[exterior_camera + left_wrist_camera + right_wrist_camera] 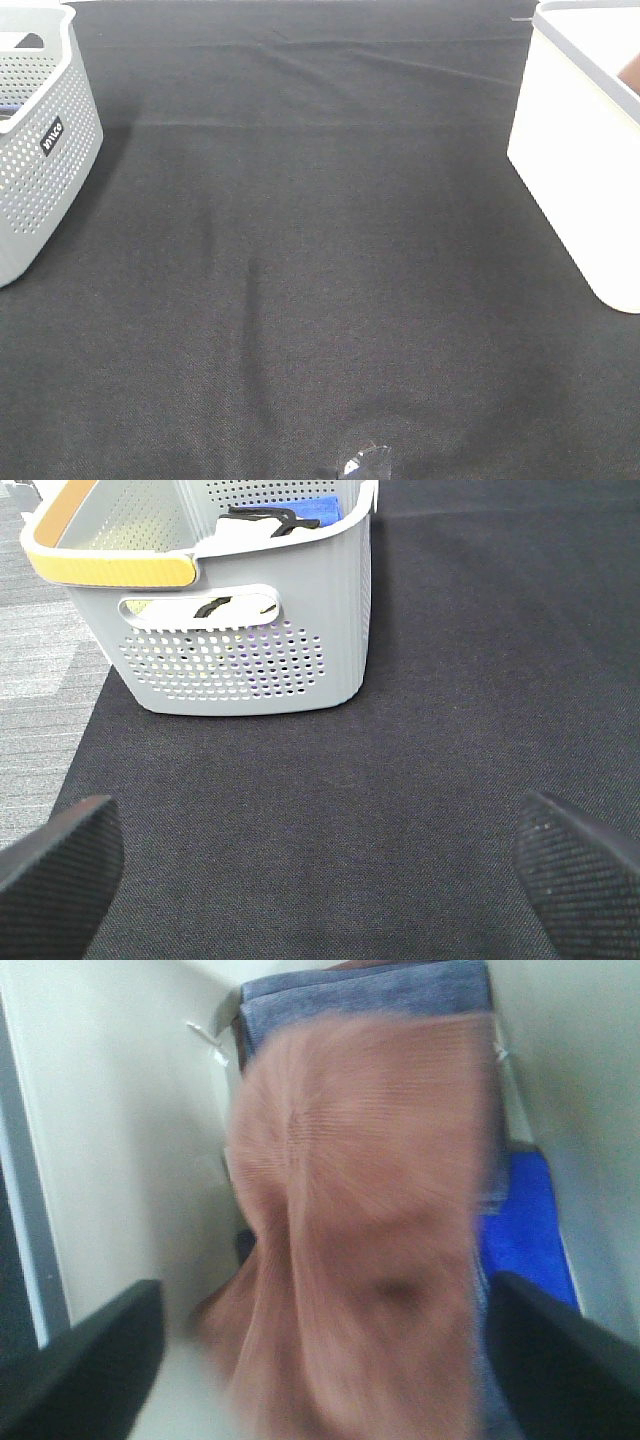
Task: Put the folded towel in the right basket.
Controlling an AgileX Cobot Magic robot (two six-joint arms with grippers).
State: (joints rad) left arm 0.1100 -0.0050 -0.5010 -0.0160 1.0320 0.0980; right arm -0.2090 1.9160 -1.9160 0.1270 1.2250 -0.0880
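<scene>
The folded towel (360, 1220) is pinkish brown and blurred. In the right wrist view it hangs or lies inside the white right basket (110, 1130), over other cloths. My right gripper (325, 1360) is open, its dark fingers (90, 1360) wide apart on either side of the towel's near end. In the exterior high view the right basket (570, 150) stands at the right edge and neither gripper shows. My left gripper (320, 880) is open and empty, low over the black cloth in front of the grey left basket (240, 660).
The right basket also holds a grey-blue folded cloth (360, 1000) and a bright blue cloth (520, 1230). The grey perforated left basket (40, 150) has an orange handle (110, 565) and holds several cloths. A black cloth (320, 250) covers the table. A small shiny part (355, 465) sits at the front edge.
</scene>
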